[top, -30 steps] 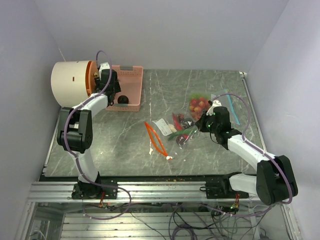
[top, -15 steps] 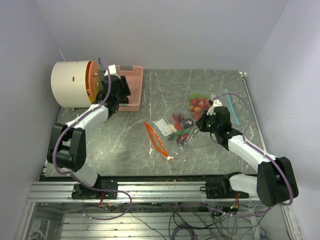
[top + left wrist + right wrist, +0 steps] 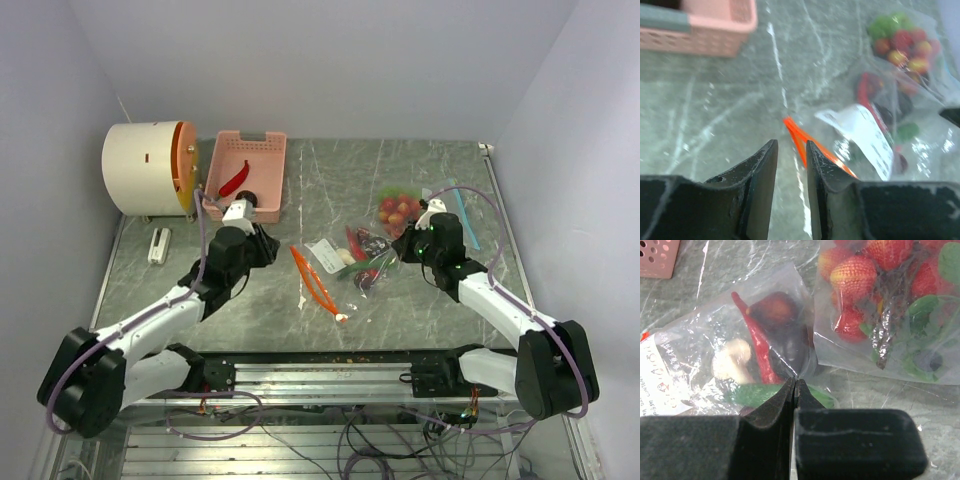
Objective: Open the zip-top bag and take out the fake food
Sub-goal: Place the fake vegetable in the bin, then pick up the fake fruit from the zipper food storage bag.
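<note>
A clear zip-top bag (image 3: 360, 257) with a white label lies mid-table. It holds fake food: a red chili (image 3: 756, 342), a dark purple piece (image 3: 774, 310), a green piece (image 3: 752, 394) and a pale piece. My right gripper (image 3: 405, 245) is shut on the bag's film at its right edge, jaws pressed together (image 3: 794, 382). My left gripper (image 3: 262, 243) hovers left of the bag, narrowly open and empty (image 3: 791, 150). An orange strip (image 3: 315, 280) lies between it and the bag, also in the left wrist view (image 3: 802, 137). A red chili (image 3: 235, 180) and a dark piece (image 3: 248, 198) lie in the pink basket (image 3: 268, 150).
A second clear bag of strawberries and green leaves (image 3: 398, 210) lies behind the right gripper, also in the right wrist view (image 3: 880, 295). A white drum with an orange lid (image 3: 145, 168) stands at the back left. A small white object (image 3: 158, 245) lies near the left edge.
My left arm has swung from the pink basket down to the middle of the table, near the orange strip. The red chili now shows in the basket. The right gripper has stayed put.
</note>
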